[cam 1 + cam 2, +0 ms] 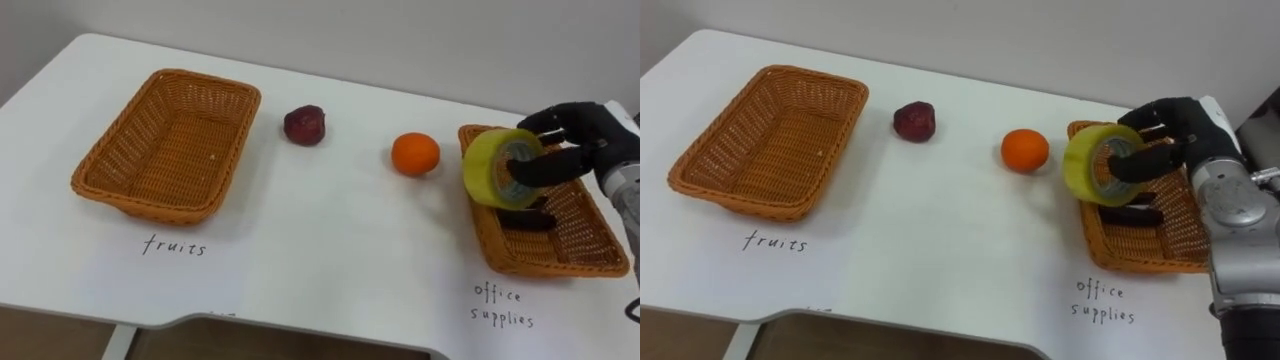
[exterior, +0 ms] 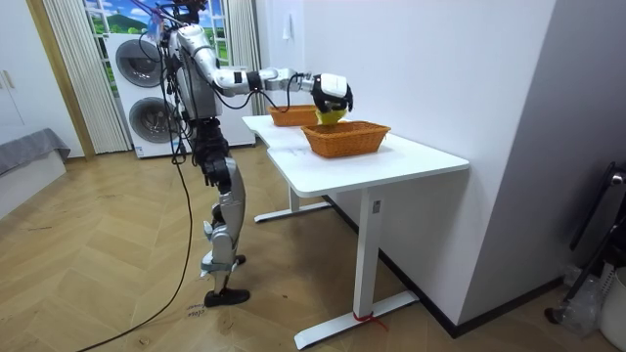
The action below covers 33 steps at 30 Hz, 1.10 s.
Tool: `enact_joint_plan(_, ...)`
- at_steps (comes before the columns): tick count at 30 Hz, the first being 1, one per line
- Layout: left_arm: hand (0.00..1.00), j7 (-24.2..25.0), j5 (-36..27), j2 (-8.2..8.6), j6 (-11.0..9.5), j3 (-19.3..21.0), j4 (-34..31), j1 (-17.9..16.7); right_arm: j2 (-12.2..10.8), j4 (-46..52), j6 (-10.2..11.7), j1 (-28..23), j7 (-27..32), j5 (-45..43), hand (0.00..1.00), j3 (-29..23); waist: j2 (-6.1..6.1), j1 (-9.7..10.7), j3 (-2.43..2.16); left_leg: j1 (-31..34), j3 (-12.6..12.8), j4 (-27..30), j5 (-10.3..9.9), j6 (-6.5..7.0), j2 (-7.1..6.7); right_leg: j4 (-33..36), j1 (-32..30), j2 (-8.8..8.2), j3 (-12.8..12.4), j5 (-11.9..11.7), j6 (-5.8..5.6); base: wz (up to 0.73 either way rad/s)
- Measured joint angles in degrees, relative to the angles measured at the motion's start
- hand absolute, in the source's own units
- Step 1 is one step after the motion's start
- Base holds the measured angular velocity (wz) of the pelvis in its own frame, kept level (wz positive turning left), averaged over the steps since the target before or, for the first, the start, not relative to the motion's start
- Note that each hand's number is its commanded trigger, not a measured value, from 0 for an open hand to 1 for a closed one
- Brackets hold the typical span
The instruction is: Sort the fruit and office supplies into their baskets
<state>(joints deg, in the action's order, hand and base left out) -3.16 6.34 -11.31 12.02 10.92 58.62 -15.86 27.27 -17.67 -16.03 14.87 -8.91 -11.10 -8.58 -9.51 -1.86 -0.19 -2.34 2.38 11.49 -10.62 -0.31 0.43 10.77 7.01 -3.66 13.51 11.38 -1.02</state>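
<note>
My right hand (image 1: 580, 140) (image 1: 1175, 135) is shut on a yellow roll of tape (image 1: 497, 168) (image 1: 1098, 164), holding it just above the near-left part of the office supplies basket (image 1: 565, 255) (image 1: 1140, 250). A dark object (image 1: 535, 215) lies inside that basket under the tape. An orange (image 1: 415, 154) (image 1: 1025, 150) sits on the table left of this basket. A dark red fruit (image 1: 304, 125) (image 1: 914, 121) lies further left, beside the fruits basket (image 1: 120, 160) (image 1: 720, 150), which holds nothing. In the room view my right hand (image 2: 333, 93) hovers with the tape (image 2: 328, 116) over the nearer basket (image 2: 347, 139).
The white table (image 1: 300, 230) carries handwritten labels under each basket. Its front edge runs along the bottom of the eye views. A wall stands right behind the table. In the room view I stand at the desk's side, with washing machines (image 2: 142, 93) behind me.
</note>
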Motion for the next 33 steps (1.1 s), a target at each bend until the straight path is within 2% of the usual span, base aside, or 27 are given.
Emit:
enact_joint_plan(4, 0.0, 0.0, 0.0, -0.01, 0.3, -0.1, 0.2, 0.2, 0.0, 0.0, -0.1, -0.1, 0.2, -0.5, 0.0, 0.0, 0.45, 0.1, -0.23, 0.0, 0.1, 0.1, 0.0, 0.0, 0.01, 0.0, 0.0, 0.01, 0.0, 0.0, 0.0, 0.0)
enact_joint_plan(33, 0.0, 1.1, -1.3, -0.14, 0.5, -0.1, 0.2, 0.5, 0.0, 0.0, -0.3, -0.1, 0.7, -0.5, 0.0, 0.0, 0.84, 0.1, -0.14, -0.2, 0.2, 0.2, 0.0, 0.0, 0.03, 0.0, -0.1, -0.01, 0.0, 0.0, 0.0, 0.0)
